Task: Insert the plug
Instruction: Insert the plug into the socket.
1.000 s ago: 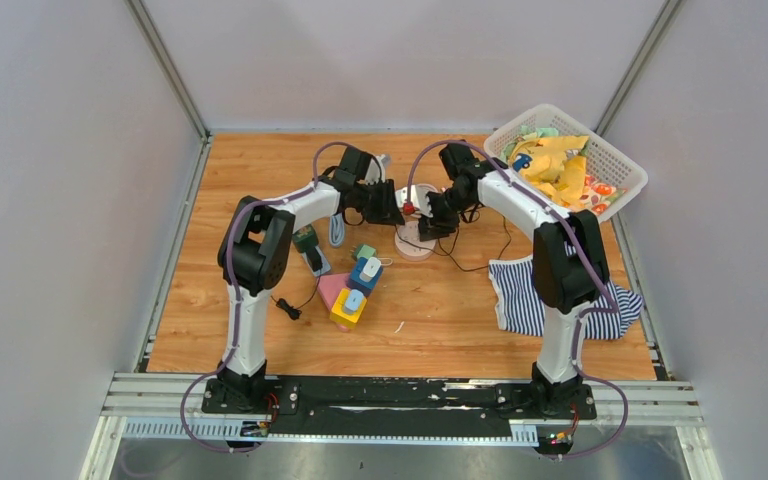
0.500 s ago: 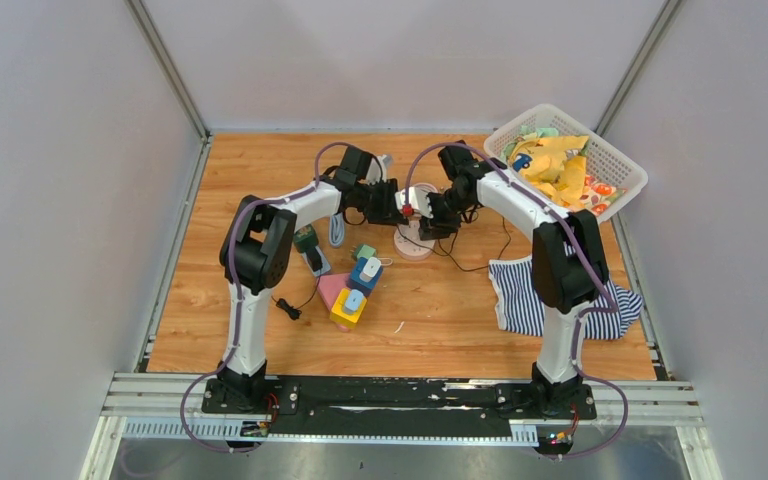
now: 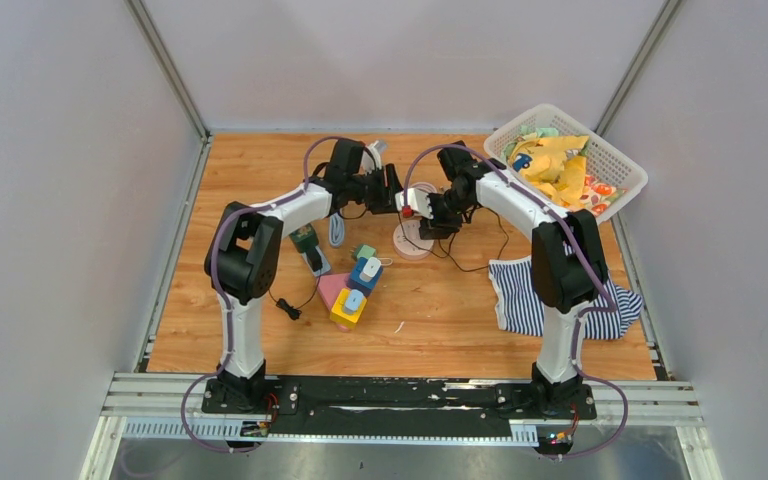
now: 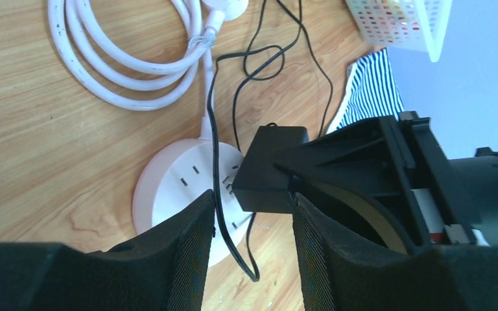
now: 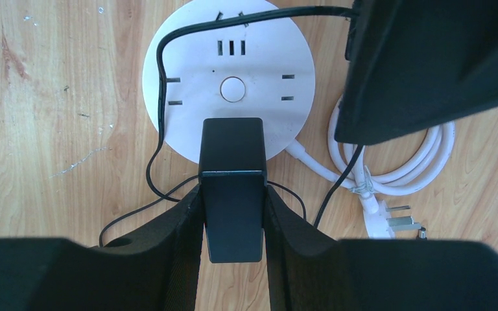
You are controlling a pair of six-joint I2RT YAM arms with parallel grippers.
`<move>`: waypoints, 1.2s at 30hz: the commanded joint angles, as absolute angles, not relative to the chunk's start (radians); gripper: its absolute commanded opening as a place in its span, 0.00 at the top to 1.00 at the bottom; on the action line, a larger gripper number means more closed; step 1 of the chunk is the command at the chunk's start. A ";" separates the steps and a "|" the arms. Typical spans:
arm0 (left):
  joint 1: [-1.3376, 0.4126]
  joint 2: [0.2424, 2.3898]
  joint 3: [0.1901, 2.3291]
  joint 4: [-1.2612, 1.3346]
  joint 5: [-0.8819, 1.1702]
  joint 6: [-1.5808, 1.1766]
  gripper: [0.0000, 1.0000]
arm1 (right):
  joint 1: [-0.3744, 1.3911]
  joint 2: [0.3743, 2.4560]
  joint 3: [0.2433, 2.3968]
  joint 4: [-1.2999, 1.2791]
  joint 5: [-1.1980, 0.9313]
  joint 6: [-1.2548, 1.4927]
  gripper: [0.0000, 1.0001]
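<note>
Left hand [image 3: 390,189] has risen off the plug [image 5: 231,152] since a second ago. Its fingers are now parted, with a loop of thin black cord between them. Plug: matte black, boxy, hard plastic, clamped by its sides in the right hand [image 5: 232,194] (mesh-textured pads). It hangs over the rim of the round, smooth white socket hub [image 5: 194,58] on the wood-grain table [image 3: 440,320]. A thin black cord [image 5: 159,97] trails across the hub.
</note>
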State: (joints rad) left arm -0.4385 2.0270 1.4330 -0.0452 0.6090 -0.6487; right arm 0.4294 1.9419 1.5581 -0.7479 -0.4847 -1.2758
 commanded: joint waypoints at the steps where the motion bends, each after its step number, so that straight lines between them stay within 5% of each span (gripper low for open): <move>1: -0.432 1.995 1.416 -0.011 0.655 -0.687 0.52 | 0.449 1.966 1.555 -0.737 -0.468 -1.263 1.00; 11: -0.446 2.034 1.396 -0.010 0.741 -0.685 0.53 | 0.447 1.969 1.578 -0.724 -0.474 -1.235 1.00; 19: -0.418 1.957 1.448 -0.215 0.475 -0.543 0.52 | 0.448 1.964 1.584 -0.722 -0.463 -1.223 1.00; 28: -0.414 1.879 1.417 -0.195 0.452 -0.590 0.52 | 0.447 1.968 1.591 -0.720 -0.455 -1.214 1.00; 36: -0.477 1.954 1.370 -0.004 0.625 -0.720 0.58 | 0.448 1.971 1.595 -0.720 -0.450 -1.204 1.00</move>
State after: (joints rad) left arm -0.4259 1.9022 1.3720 -0.0792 0.5430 -0.6685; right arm 0.4324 1.9442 1.5623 -0.7300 -0.4782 -1.2182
